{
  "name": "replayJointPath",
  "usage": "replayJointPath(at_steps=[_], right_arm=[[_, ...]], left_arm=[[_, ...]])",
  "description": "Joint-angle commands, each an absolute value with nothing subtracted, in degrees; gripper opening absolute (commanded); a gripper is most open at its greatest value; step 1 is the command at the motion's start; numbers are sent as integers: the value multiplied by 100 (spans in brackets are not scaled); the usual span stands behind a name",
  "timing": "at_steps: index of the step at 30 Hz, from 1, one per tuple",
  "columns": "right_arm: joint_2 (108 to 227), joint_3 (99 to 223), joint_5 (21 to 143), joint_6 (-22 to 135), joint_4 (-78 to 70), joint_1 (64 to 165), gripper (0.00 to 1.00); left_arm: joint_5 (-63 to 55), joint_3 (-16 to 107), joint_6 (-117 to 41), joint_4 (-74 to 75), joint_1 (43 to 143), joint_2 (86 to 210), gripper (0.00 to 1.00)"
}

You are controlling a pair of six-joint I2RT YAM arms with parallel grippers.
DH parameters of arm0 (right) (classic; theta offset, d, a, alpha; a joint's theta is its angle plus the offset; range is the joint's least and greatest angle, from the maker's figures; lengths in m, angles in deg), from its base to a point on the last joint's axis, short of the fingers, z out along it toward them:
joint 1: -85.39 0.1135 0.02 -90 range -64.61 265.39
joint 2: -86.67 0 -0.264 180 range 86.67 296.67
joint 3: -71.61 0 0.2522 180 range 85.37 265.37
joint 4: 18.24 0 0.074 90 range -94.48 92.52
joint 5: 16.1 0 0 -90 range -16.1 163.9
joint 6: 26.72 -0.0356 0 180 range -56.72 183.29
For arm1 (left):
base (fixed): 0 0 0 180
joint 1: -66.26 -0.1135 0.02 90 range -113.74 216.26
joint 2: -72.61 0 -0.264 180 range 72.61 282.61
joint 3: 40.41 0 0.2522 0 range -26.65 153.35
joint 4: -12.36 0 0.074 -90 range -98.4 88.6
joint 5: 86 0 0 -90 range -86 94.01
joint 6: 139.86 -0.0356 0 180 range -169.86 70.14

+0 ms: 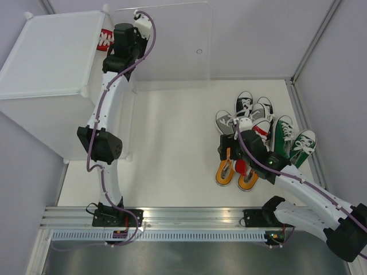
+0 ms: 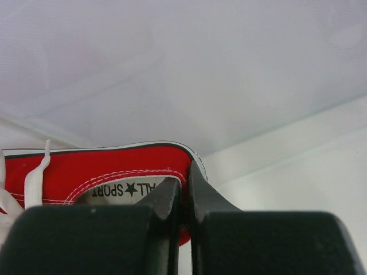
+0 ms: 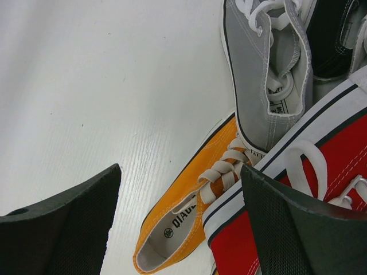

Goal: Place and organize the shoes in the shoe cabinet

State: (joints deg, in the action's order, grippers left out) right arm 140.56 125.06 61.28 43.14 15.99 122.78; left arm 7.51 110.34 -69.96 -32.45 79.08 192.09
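Observation:
My left gripper (image 1: 114,41) reaches into the shoe cabinet (image 1: 51,63) at the upper left. It is shut (image 2: 186,179) on the heel collar of a red shoe (image 2: 103,172), which shows at the cabinet opening (image 1: 105,39). My right gripper (image 1: 236,156) is open (image 3: 180,197) just above the shoe pile. An orange shoe (image 3: 189,195) lies between its fingers and a second red shoe (image 3: 338,154) lies against the right finger (image 3: 298,229). A grey shoe (image 3: 264,74) lies beyond them. The orange pair (image 1: 225,172) is at the pile's near edge.
The cabinet's clear door panel (image 1: 166,43) with a small hole stands open at the back. Grey (image 1: 226,120), black (image 1: 245,103) and green shoes (image 1: 284,133) lie bunched at the right near the table's raised edge (image 1: 307,123). White table surface (image 1: 172,143) lies between cabinet and pile.

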Motion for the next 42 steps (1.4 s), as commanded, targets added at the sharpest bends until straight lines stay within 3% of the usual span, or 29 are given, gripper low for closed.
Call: replayJointPath(at_steps=[1,5,30,31,32,42], right_arm=[[14142,12484,6230,4360,1407,12292,88],[14230,12492,6309,4360,1415,12292,88],[14477,12422,6678,4386,1292,12283,88],[14485,12422,6704,4386,1266,12283,88],[14494,12422,6722,4395,1257,12283,88],[14565,12413,6915,4404,1222,12283,88]], left_arm=[[1051,11389,-7693,-2163,7786,19188,2],[1217,11380,-7860,-2030,7707,19249,7],[1640,11064,-8352,-1582,7241,19329,14],[1657,11055,-8361,-1547,7232,19329,16],[1675,11038,-8353,-1520,7232,19329,27],[1649,10835,-8098,-1476,7241,19188,77]])
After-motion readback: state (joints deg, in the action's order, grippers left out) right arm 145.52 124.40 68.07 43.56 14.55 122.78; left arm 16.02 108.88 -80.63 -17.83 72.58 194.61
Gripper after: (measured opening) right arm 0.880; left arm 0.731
